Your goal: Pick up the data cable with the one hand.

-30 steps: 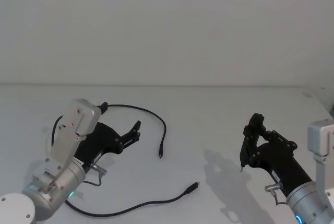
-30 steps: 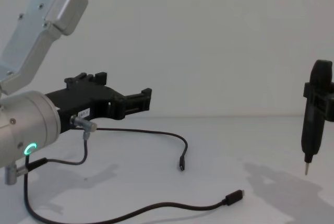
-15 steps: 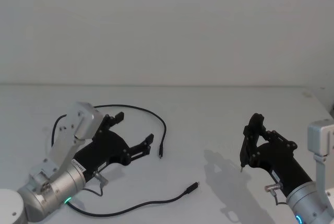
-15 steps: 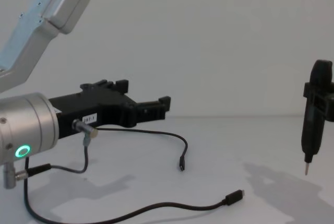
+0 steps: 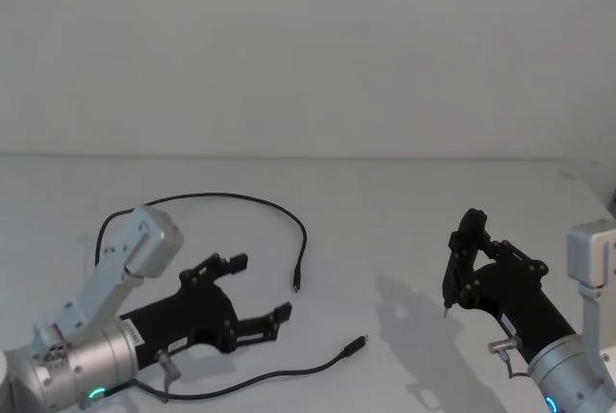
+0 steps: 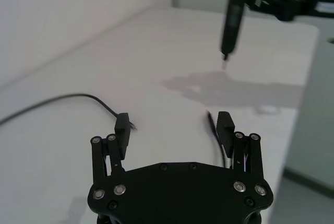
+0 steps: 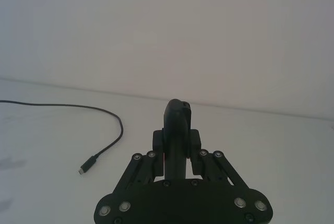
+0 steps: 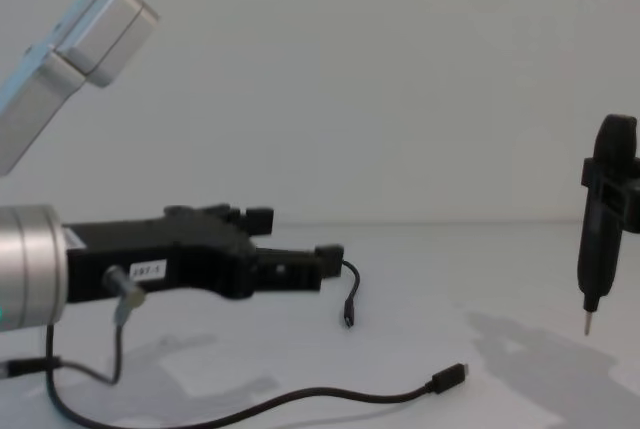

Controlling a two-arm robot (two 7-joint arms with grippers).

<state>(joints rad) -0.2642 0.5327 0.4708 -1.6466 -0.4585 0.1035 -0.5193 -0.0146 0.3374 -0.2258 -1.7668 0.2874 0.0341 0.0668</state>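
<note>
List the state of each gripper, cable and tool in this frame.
left gripper: fingers open, holding nothing, well above the table.
data cable: lying loose on the table, not gripped.
data cable's other end: lying on the table, untouched.
right gripper: fingers shut on the pen-shaped tool.
pen-shaped tool: upright, tip down, clear of the table.

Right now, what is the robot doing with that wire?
The left claw hangs open, well above the white table, aimed toward the data cable but not holding it yet. The cable's other end lies just beyond. The right claw is off to the right, clamped on a pen-shaped tool.
</note>
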